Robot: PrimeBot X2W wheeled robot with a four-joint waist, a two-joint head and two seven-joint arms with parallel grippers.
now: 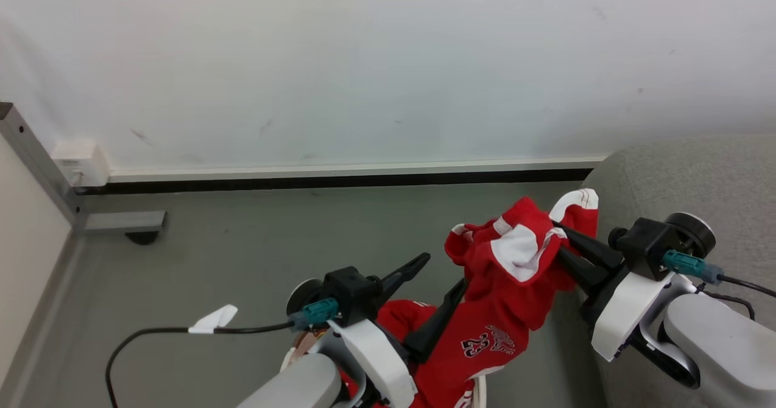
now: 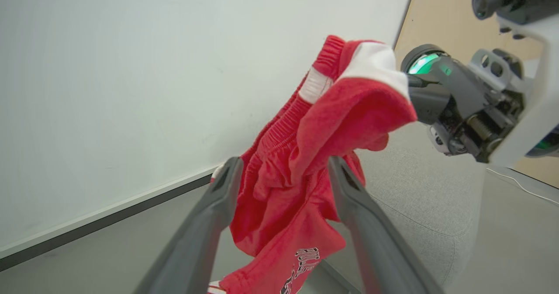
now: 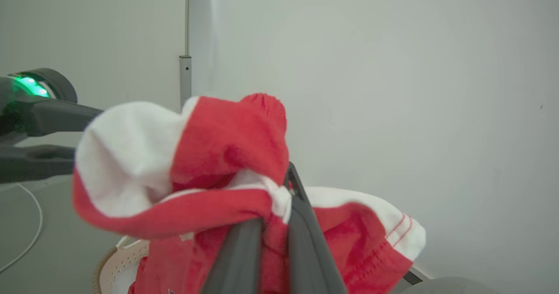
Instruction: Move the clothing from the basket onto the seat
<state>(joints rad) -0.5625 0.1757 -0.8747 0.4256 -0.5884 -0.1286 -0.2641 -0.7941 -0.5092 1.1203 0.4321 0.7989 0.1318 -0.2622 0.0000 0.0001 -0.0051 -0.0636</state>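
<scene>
Right gripper [image 1: 567, 244] is clamped tight on the clothing [image 1: 503, 293], long dark fingers pinched nearly together with a fold of red and white fabric caught between them. You can see it best in the right wrist view, where the gripper [image 3: 275, 198] comes up from the bottom edge and the bunched clothing [image 3: 209, 154] wraps around the fingertips.

Left gripper [image 1: 442, 270] sits in the lower middle of the head view with its fingers spread wide, gripping nothing. In its own wrist view the gripper [image 2: 284, 160] frames the hanging clothing [image 2: 301, 154], which droops between the two fingers, and I can't tell if it's brushing them.

The clothing hangs off the right gripper in the lower centre-right of the head view. The white panels are up top, and the red part with the white "23" trails down to the bottom edge. It's over the grey floor [image 1: 273, 244], just left of the rounded corner of the seat [image 1: 685, 171], not on it.

The seat fills the right edge of the head view, and it also shows as the grey fuzzy mass [image 2: 419, 198] behind the cloth in the left wrist view. A bit of the basket [image 3: 115, 263], cream with perforations and a brown rim, peeks out at the lower left of the right wrist view, under the clothing.

A white wall [image 1: 364, 62] runs across the top of the head view, and a black cable with a white tag [image 1: 212, 320] is at the lower left.
</scene>
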